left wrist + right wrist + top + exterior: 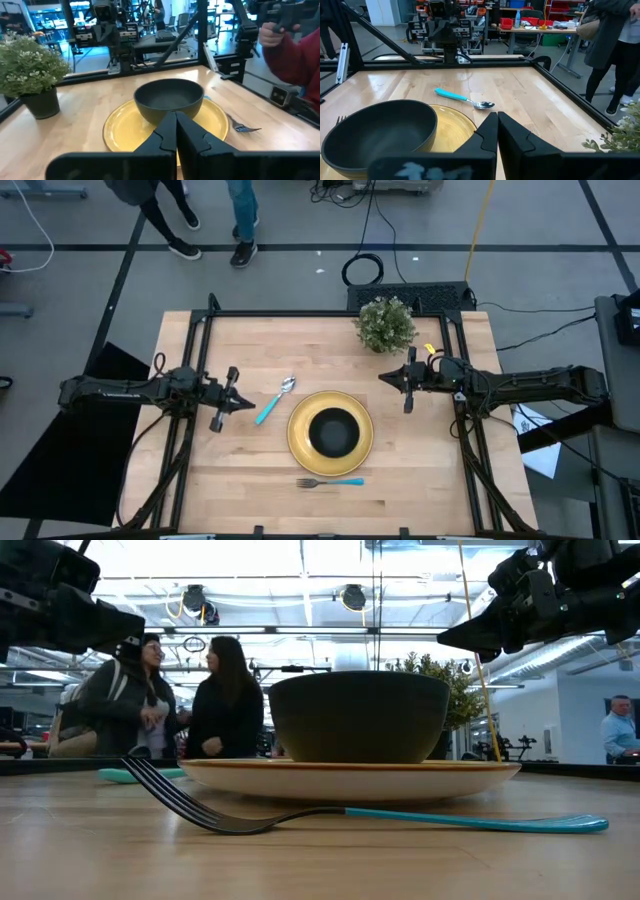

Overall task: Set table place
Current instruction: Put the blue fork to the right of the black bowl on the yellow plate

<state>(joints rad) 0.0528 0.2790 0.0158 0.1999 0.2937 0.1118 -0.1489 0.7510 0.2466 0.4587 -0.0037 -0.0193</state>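
Butcher-block table (250, 470), black bowl (333, 431) on yellow plate (300, 442), fork (330, 482) and spoon (274, 400) beside, potted plant (386, 324) behind, left gripper (243, 402) and right gripper (386, 377) both pressed together, holding nothing, two people (190, 700) beyond.

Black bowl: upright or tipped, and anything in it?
Upright and empty. The black bowl sits rim-up at the center of the yellow plate; the right wrist view shows its bare interior.

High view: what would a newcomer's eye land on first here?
The yellow plate at the table's middle, with the black bowl sitting on it. The fork lies on the plate's near side, the spoon to its left. The left gripper and right gripper, both shut and empty, flank it.
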